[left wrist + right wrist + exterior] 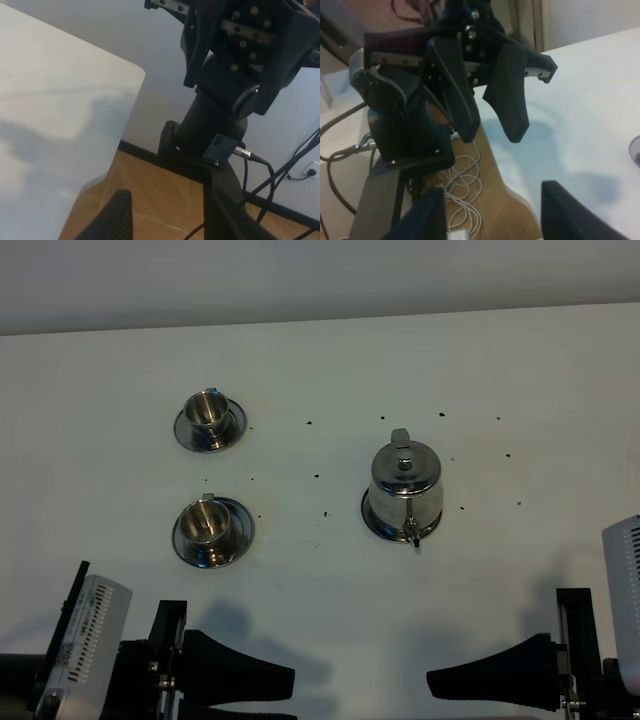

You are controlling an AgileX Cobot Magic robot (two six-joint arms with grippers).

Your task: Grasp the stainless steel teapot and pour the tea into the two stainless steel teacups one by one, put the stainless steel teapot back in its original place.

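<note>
Item: table (500, 370), white, speckled.
Item: stainless steel teapot (404, 485), right of centre, upright, lidded, ungrasped.
Items: upper teacup (208, 412) and lower teacup (206, 523), left of frame, each on a saucer.
Items: left pincer (288, 695) and right pincer (492, 195), lower corners, fingers apart, holding nothing.
Progress, judged: nothing begun; the grasp, both pours and the return remain.

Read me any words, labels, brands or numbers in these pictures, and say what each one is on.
No readable text anywhere.
White box on the left arm: rows of tiny dark marks, too small to read.
Stainless steel teapot, far teacup, near teacup: no markings visible.
</note>
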